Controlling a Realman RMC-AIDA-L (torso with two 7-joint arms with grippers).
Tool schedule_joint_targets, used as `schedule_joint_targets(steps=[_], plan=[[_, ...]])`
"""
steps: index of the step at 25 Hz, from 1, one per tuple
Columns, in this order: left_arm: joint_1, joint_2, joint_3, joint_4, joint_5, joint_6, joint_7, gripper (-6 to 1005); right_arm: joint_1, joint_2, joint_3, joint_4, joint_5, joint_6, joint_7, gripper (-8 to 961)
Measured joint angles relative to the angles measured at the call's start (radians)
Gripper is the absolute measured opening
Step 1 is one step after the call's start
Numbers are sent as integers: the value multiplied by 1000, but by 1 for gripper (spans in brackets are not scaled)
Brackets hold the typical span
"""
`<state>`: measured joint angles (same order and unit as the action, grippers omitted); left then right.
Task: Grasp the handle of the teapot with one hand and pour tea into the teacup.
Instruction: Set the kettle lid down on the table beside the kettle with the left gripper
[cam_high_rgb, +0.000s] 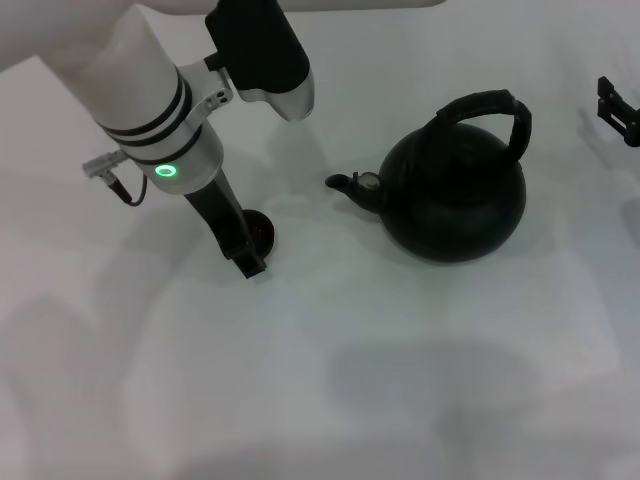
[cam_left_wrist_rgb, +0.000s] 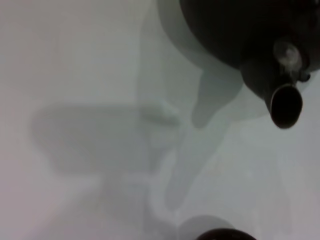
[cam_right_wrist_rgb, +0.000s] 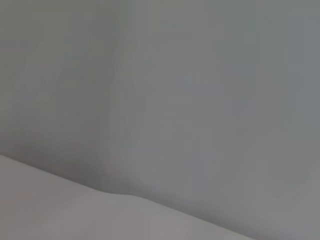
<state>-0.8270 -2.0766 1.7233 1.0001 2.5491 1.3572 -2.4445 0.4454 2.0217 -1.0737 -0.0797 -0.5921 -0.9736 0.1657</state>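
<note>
Black and matte, the teapot (cam_high_rgb: 455, 195) stands upright on the white table (cam_high_rgb: 400, 380), right of centre, its spout (cam_high_rgb: 345, 183) pointing left toward the teacup (cam_high_rgb: 262, 232); its long axis runs left-right from spout to body. The arched handle (cam_high_rgb: 490, 112) spans the top, untouched. The left gripper (cam_high_rgb: 245, 255) is down at the teacup, touching or just beside it; whether its jaws are spread or closed I cannot tell. The right gripper (cam_high_rgb: 618, 108) shows only at the far right edge, well apart from the pot, its jaws likewise unclear. Judging by this, grasping has not begun; next, a gripper must reach the handle and close around it before any tilting
</note>
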Motion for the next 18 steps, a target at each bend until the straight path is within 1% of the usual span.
schedule_joint_targets(steps=[6,8,10,14,15,16,17,18], plan=[[32,-1,3,74,47,37,-31,815,1,0,0,0,0,-3,0,844],[55,1,3,126,72,51,-42,815,1,0,0,0,0,-4,0,844],[61,1,3,140,79,57,-45,815,1,0,0,0,0,-4,0,844],[96,0,3,233,120,90,-65,814,2,0,0,0,0,-5,0,843],[111,0,3,264,129,99,-69,814,2,0,0,0,0,-5,0,843],[148,1,2,335,147,110,-76,814,2,0,0,0,0,-5,0,843],[148,1,2,335,147,110,-76,814,2,0,0,0,1,-5,0,843],[175,1,1,385,158,114,-78,814,2,0,0,0,2,-5,0,843]])
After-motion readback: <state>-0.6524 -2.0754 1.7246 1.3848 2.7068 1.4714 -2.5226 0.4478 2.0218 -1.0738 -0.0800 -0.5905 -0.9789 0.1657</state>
